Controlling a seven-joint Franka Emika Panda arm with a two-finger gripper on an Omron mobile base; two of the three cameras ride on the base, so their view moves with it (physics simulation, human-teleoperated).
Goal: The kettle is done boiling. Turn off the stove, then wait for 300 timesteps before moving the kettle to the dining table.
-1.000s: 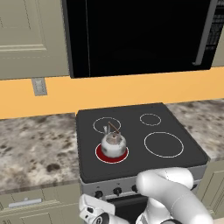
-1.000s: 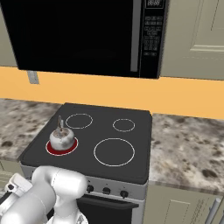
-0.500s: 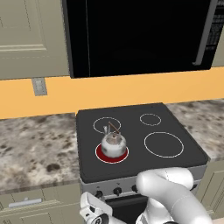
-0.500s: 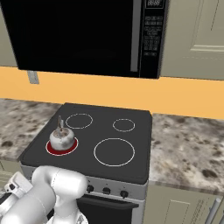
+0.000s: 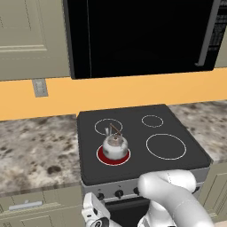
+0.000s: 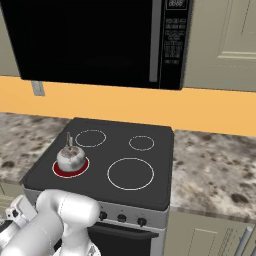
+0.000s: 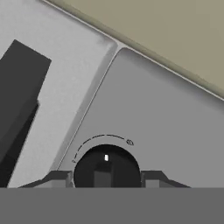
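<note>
The small silver-grey metal kettle (image 5: 115,146) is seen on the red-glowing front-left ring of the black glass stove (image 5: 177,128), so heat is judged on; the gripper (image 7: 106,180) is set astride 1 black round knob (image 7: 106,168), contact unclear

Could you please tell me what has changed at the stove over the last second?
Only the tool has visibly turned. The kettle still sits on the red-glowing burner of the stove, and the tool stays astride a black knob.

silver kettle (image 5: 115,146) upright, red-lit stove (image 5: 177,128) burner
</note>
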